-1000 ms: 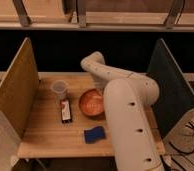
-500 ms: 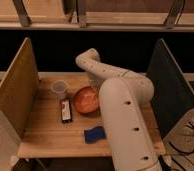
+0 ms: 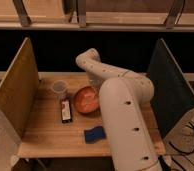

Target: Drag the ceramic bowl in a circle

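The white arm (image 3: 117, 100) sweeps up from the lower right, bends over the back of the wooden counter (image 3: 50, 135) and drops toward the ceramic bowl (image 3: 85, 99). The gripper (image 3: 93, 88) is down at the bowl's far right rim, tucked under the arm's last link, and from here I cannot tell whether it is clamped on the rim or loose. The bowl, glossy orange-red, sits near the middle of the counter, partly covered on its right side by the arm. Just to its left, a clear plastic cup (image 3: 59, 89) stands upright, close to the bowl but apart from it. In front of the cup lies a dark, narrow packet (image 3: 65, 110), lengthwise, near the bowl's left edge. Nearer the front edge, a blue sponge (image 3: 94, 134) lies flat, right beside the arm. A tan panel (image 3: 15, 90) walls the left side, a dark panel (image 3: 169, 85) the right.
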